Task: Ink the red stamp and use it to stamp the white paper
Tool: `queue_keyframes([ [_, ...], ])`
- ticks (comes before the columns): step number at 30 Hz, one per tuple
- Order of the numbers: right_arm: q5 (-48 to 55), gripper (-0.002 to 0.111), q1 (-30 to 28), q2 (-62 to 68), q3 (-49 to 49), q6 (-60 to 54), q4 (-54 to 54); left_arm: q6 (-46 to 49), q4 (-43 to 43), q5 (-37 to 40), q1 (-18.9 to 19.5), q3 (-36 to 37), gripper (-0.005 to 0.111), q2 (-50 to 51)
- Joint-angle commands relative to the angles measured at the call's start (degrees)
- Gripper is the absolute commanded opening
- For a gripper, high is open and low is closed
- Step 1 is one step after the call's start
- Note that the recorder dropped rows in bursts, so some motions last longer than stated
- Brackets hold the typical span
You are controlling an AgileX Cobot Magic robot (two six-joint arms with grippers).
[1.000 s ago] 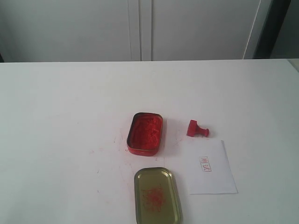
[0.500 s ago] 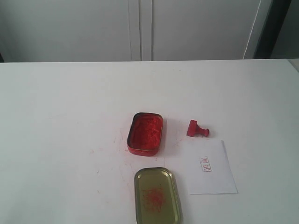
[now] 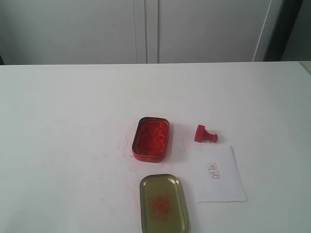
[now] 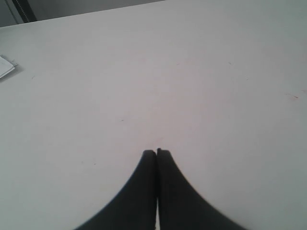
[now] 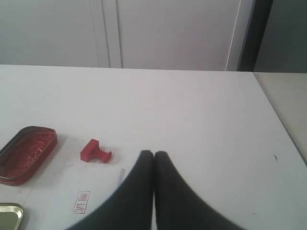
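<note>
The red stamp lies on its side on the white table, just beyond the white paper, which carries a small red square imprint. In the right wrist view the red stamp lies apart from my right gripper, whose black fingers are shut together on nothing; the white paper runs partly under them. My left gripper is shut and empty over bare tabletop. Neither gripper shows in the exterior view.
An open red tin of red ink paste sits left of the stamp. Its brass-coloured lid, smeared red inside, lies nearer the front edge. White cabinet doors stand behind the table. A paper corner shows at the left wrist view's edge.
</note>
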Motion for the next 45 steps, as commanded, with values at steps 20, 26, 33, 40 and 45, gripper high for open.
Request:
queue_keyframes([
  [20, -0.7, 0.0, -0.2, -3.0, 2.8, -0.5, -0.5, 0.2, -0.1, 0.0, 0.2, 0.2, 0.0, -0.2],
  [26, -4.2, 0.0, -0.2, -11.1, 7.9, -0.5, -0.5, 0.2, -0.1, 0.0, 0.2, 0.2, 0.0, -0.2],
  [33, -9.6, 0.0, -0.2, -11.5, 16.8, -0.5, -0.5, 0.2, -0.1, 0.0, 0.2, 0.2, 0.0, -0.2],
  [40, -14.9, 0.0, -0.2, -11.5, 25.1, -0.5, -0.5, 0.2, -0.1, 0.0, 0.2, 0.2, 0.0, -0.2],
  [45, -16.1, 0.0, -0.2, -11.5, 26.1, -0.5, -0.5, 0.2, -0.1, 0.0, 0.2, 0.2, 0.0, -0.2],
])
